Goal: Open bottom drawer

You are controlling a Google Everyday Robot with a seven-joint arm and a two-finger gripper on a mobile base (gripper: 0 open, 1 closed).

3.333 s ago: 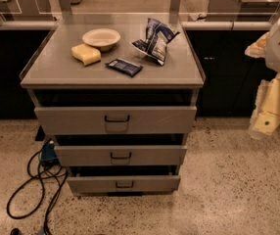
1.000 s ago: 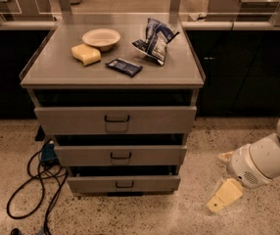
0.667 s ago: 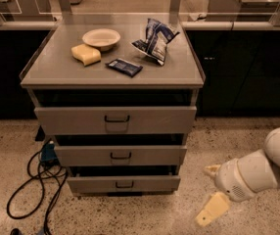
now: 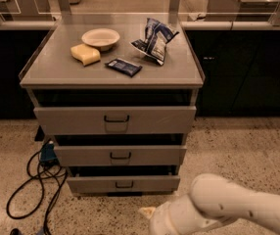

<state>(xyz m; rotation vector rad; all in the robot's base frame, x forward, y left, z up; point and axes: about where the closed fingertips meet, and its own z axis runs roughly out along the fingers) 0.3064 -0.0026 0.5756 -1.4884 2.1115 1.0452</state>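
Observation:
A grey three-drawer cabinet stands in the middle of the camera view. The bottom drawer (image 4: 124,184) is the lowest, slimmest front, with a small black wire handle (image 4: 124,185); it stands close to flush with the drawers above it. My white arm (image 4: 228,212) comes in from the lower right. Only a cream tip of the gripper (image 4: 147,212) shows, low over the floor, right of and below the drawer handle, not touching it.
The middle drawer (image 4: 120,155) and top drawer (image 4: 115,120) sit above. On the cabinet top are a white bowl (image 4: 100,37), a yellow sponge (image 4: 85,54), a dark packet (image 4: 124,66) and a chip bag (image 4: 155,39). A black cable (image 4: 32,185) coils on the floor at left.
My arm has come down from the right side and swung left across the floor; the gripper is now low, near the bottom drawer's right front. The drawers have not moved.

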